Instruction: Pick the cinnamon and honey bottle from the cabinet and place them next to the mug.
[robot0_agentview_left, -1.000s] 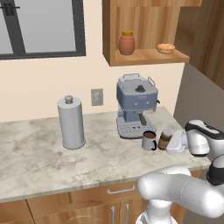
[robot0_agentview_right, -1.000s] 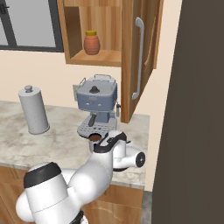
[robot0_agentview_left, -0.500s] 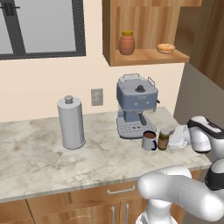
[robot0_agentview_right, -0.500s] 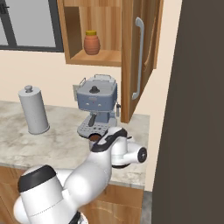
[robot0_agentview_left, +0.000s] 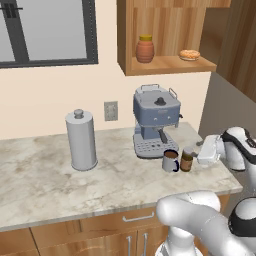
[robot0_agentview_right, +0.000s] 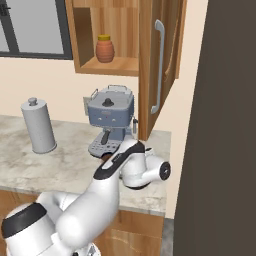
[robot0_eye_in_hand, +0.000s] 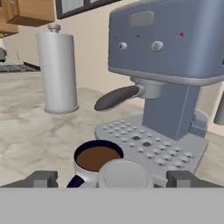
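The cinnamon (robot0_agentview_left: 187, 160), a small dark jar, stands on the counter just right of the mug (robot0_agentview_left: 170, 161), which holds coffee. My gripper (robot0_agentview_left: 199, 150) is open at the jar's right side. In the hand view the cinnamon's lid (robot0_eye_in_hand: 124, 174) lies between my spread fingertips (robot0_eye_in_hand: 43, 178), with a gap on each side, and the mug (robot0_eye_in_hand: 97, 158) sits just beyond it. The honey bottle (robot0_agentview_left: 145, 48), orange with a yellow lid, stands on the shelf of the cabinet (robot0_agentview_left: 170, 65). The honey bottle (robot0_agentview_right: 105, 48) also appears in the right base view.
A blue-grey coffee machine (robot0_agentview_left: 155, 120) stands right behind the mug, its portafilter handle (robot0_eye_in_hand: 116, 97) jutting out above it. A tall grey canister (robot0_agentview_left: 81, 140) is to the left. A pastry (robot0_agentview_left: 189, 54) lies on the cabinet shelf. The cabinet door (robot0_agentview_right: 159, 65) hangs open at the right.
The gripper has opened and let go of the cinnamon, which now stands by the mug. The hand has drawn back a little to the right.
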